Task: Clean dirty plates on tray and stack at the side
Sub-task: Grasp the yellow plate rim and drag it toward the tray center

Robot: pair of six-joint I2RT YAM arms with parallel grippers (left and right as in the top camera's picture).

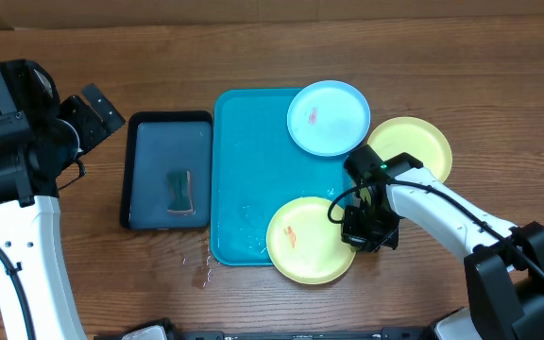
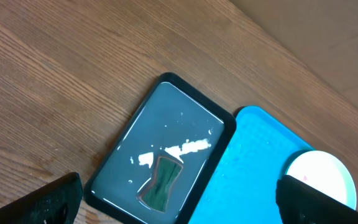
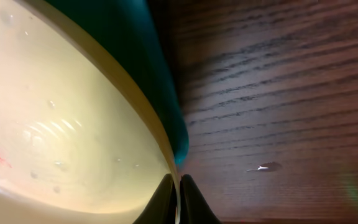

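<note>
The smeared yellow plate [image 1: 305,241] lies partly on the turquoise tray [image 1: 244,179], with the rim on the pincer's side overhanging the bench [image 1: 499,76]. The right pincer [image 3: 178,193] is nipped almost fully together on that overhanging rim, the thin edge between its fingertips. The overhang is judged to be what offers a grip. The plate's orange-red smear faces up, so it is not yet cleaned.

Beyond this pincer, up the tray, sits the blue plate [image 1: 329,116], also smeared. Just outboard of it, the second yellow plate [image 1: 414,146] rests on the bench, probably starting the stack, though it is too small to judge clean.

The left pincer [image 2: 179,208] hangs wide apart, holding nothing, above the bench beside the dark tray [image 2: 160,112] and its sponge [image 2: 160,180].

No brand, label or writing is legible.
</note>
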